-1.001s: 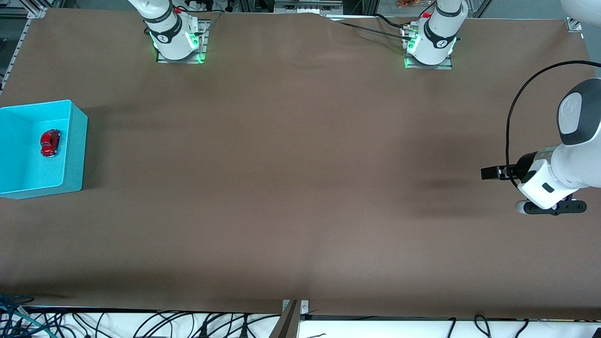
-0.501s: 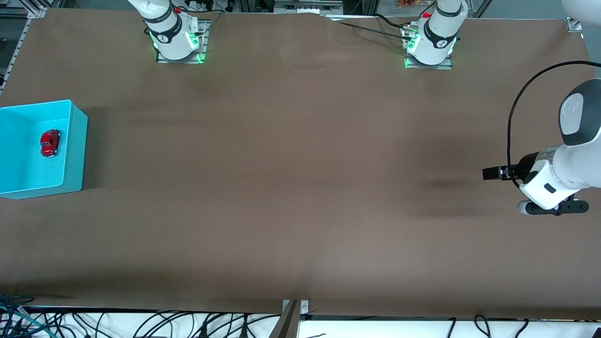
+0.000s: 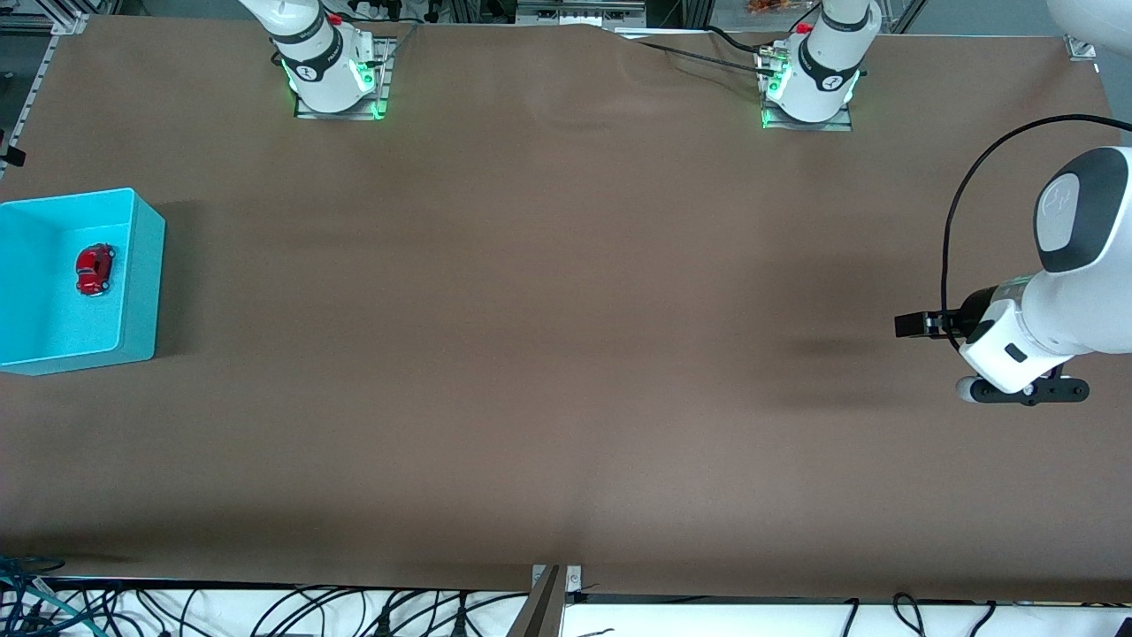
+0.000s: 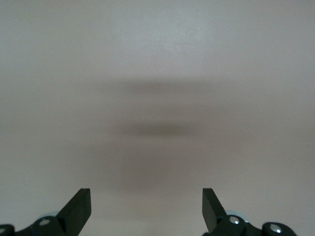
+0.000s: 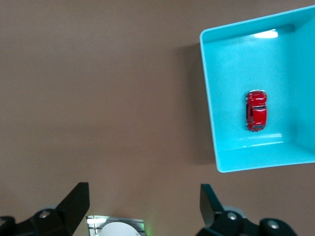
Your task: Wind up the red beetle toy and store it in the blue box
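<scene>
Front view: red beetle toy (image 3: 95, 269), glossy and rounded, on flat matte floor of blue box (image 3: 141, 274), thin-walled turquoise bin at right arm's end of table. Left gripper (image 3: 1017, 389) over bare brown table (image 3: 548, 354) at left arm's end, well apart from box.

Left wrist view: left gripper fingers spread, empty; only tabletop below.

Right wrist view: right gripper (image 5: 142, 209) spread, empty, high above table beside box (image 5: 211, 123). Toy (image 5: 256, 110) lies along box's short walls. Right arm is nearer. Task looks incomplete.

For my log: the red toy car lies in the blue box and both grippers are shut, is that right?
Not quite: the red toy car does lie in the blue box, but both wrist views show the left gripper and right gripper open and empty.
</scene>
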`<control>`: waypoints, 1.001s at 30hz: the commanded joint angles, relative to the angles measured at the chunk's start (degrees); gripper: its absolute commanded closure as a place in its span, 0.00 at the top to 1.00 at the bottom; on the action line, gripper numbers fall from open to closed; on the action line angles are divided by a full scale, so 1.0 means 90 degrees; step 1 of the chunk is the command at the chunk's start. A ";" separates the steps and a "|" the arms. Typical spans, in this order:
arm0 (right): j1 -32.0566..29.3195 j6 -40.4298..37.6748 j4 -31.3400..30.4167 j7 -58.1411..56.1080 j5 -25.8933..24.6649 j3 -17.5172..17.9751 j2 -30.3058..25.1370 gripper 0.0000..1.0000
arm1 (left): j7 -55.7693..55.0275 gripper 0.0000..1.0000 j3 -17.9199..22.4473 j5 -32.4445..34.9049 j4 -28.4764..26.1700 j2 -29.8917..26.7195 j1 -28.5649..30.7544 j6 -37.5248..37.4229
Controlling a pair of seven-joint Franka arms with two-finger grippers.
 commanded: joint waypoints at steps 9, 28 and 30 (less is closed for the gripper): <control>0.0285 -0.0410 0.0177 0.1775 -0.0487 0.1371 -0.0056 1.00 | 0.0058 1.00 0.0007 0.0088 0.0229 0.0102 -0.0040 -0.0081; 0.0481 -0.0449 0.0284 0.2586 -0.0556 0.1899 0.0022 1.00 | 0.0048 1.00 0.0007 0.0069 0.0229 0.0102 -0.0040 -0.0081; 0.0490 -0.0439 0.0323 0.2606 -0.0547 0.1899 0.0022 1.00 | 0.0048 1.00 0.0007 0.0069 0.0229 0.0102 -0.0040 -0.0081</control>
